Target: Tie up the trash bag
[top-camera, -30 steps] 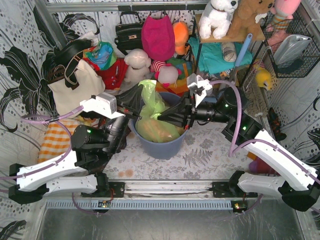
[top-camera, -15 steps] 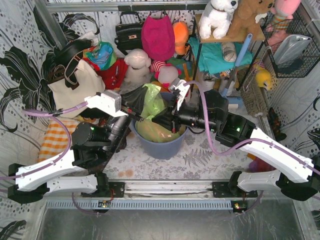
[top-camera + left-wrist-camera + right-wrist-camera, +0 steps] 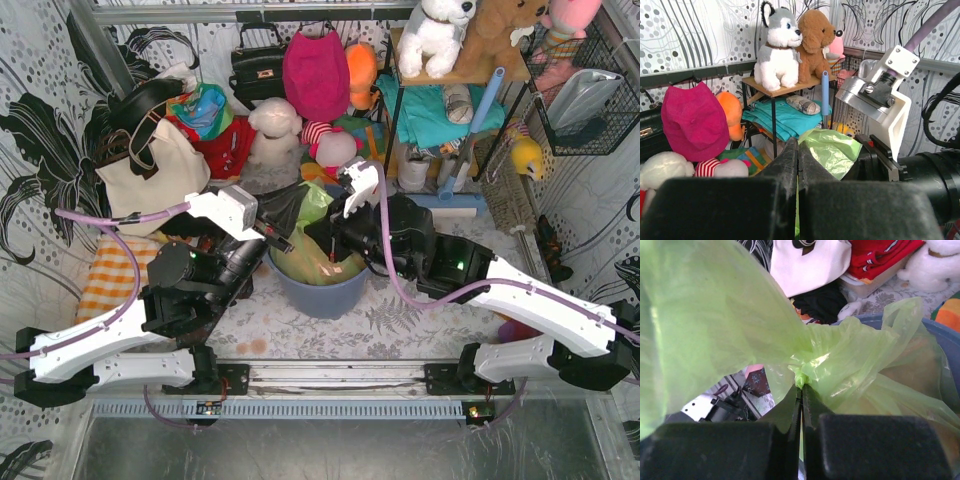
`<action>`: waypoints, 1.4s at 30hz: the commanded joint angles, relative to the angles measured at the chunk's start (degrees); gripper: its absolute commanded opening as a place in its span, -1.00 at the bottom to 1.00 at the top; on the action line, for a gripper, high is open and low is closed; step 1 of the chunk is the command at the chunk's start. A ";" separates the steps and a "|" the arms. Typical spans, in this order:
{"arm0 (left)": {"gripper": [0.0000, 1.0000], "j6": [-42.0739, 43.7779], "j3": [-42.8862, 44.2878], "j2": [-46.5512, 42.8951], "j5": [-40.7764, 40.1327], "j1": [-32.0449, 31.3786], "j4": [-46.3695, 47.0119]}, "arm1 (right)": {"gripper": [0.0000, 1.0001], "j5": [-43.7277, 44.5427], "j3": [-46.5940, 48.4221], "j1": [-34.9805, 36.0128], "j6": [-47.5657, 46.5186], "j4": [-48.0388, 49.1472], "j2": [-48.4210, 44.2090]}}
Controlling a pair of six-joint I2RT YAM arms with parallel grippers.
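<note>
The trash bag [image 3: 300, 262], thin lime-green plastic with orange-brown paper showing through, sits in a blue-grey round bin [image 3: 322, 292]. Its top flaps [image 3: 316, 203] rise between my two grippers, which meet over the bin. My left gripper [image 3: 288, 208] is shut, and a thin strip of the green bag [image 3: 832, 150] runs between its fingers [image 3: 790, 160]. In the right wrist view my right gripper [image 3: 801, 386] is shut on a twisted bunch of the trash bag [image 3: 715, 315], which fans out above the fingertips. The right arm's wrist [image 3: 880, 90] sits close beside the left gripper [image 3: 798, 142].
A white tote bag [image 3: 150, 175] stands at the back left. Plush toys, a pink cap [image 3: 315, 70] and a black handbag [image 3: 258, 65] crowd the back. A small shelf [image 3: 450, 80] with toys and a wire basket [image 3: 585, 100] are on the right. An orange checked cloth [image 3: 105, 285] lies at the left.
My right arm has turned its gripper and lowered it a little over the bin, beside the left one. The left gripper has shifted a little right. The bag's raised top is now bunched between them.
</note>
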 commanded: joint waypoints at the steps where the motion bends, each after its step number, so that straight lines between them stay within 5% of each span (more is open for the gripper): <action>1: -1.00 -0.94 1.50 -0.76 0.73 0.12 -0.40 | -1.00 13.20 0.24 3.59 4.44 1.62 0.33; 16: -1.00 -1.68 1.04 -1.01 1.49 0.12 -0.62 | -1.00 44.61 -2.58 15.11 14.54 8.27 4.21; 30: -1.00 -2.92 -0.09 -1.50 5.95 0.07 -1.45 | -1.00 48.83 -14.94 15.11 -0.52 44.95 5.88; 42: -1.00 -3.37 -0.96 -2.34 9.76 0.12 -1.51 | -1.00 55.53 -19.89 14.16 -5.39 54.98 6.94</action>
